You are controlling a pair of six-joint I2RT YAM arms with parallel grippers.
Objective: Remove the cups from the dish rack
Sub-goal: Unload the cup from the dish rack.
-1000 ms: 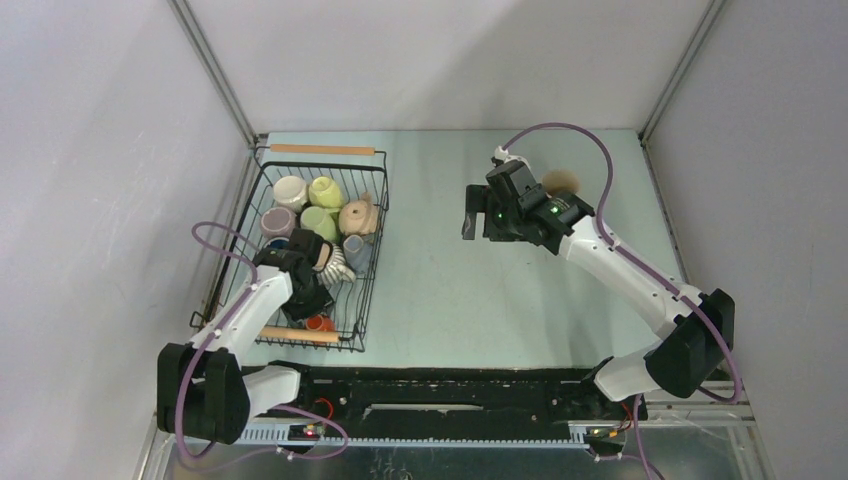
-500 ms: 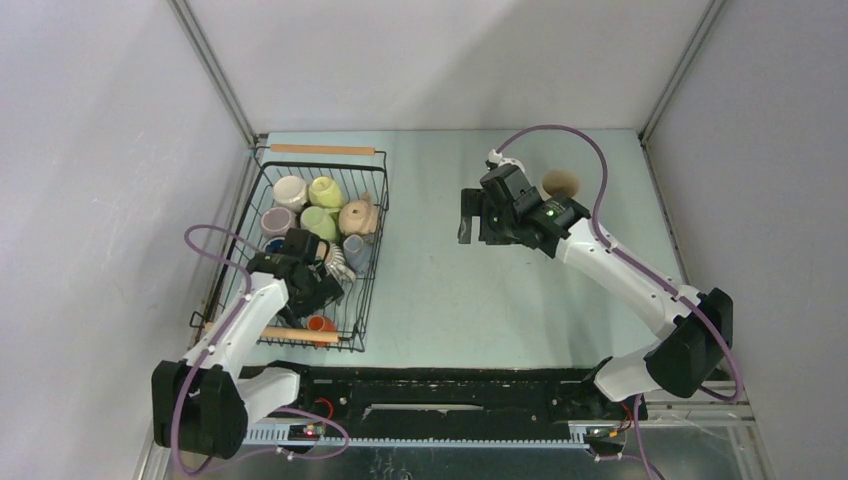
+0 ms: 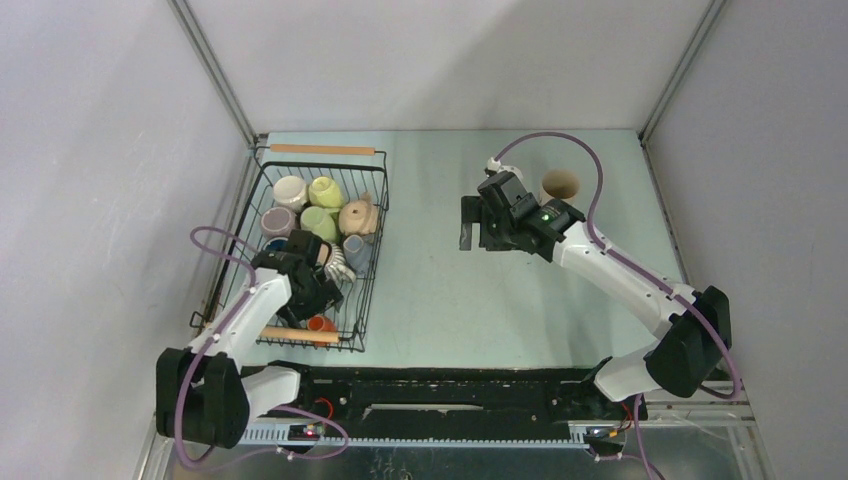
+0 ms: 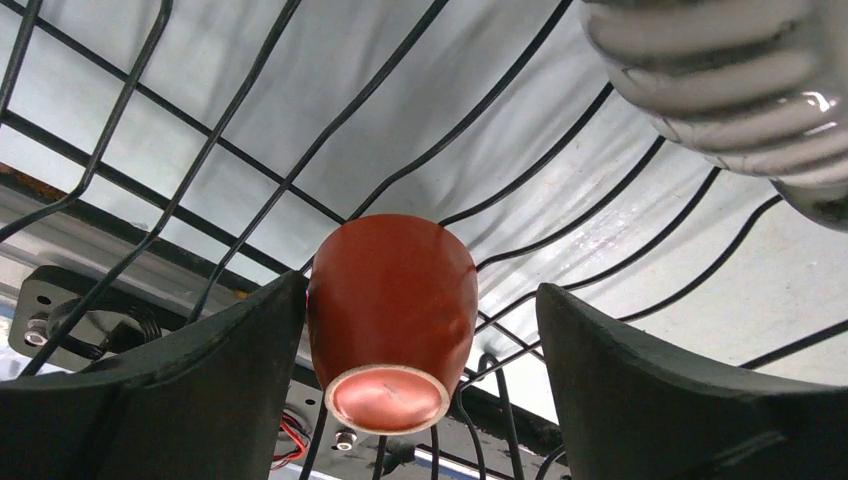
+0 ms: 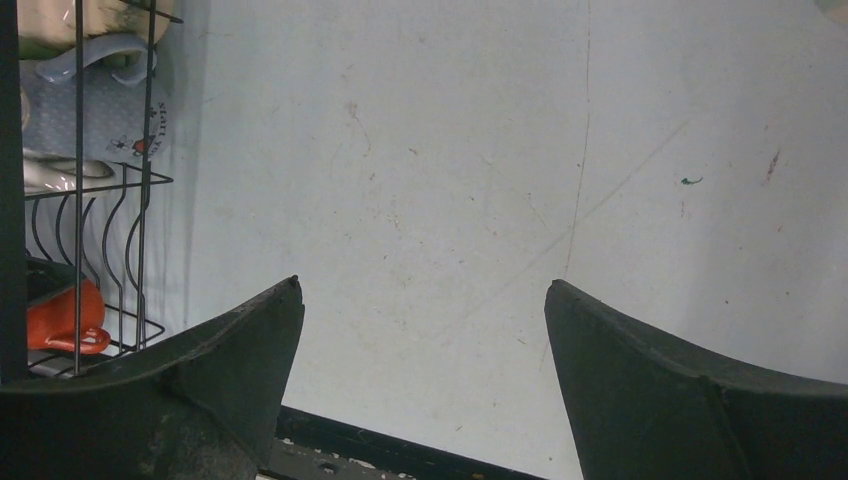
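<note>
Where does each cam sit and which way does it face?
Top external: fixed above, behind the bases, looking down at the table; left arm and right arm visible.
Left wrist: inside the dish rack, facing a red cup; open left gripper frames it.
Right wrist: over the table, looking down; open right gripper shows.
Shared: red cup in both wrist views.
</note>
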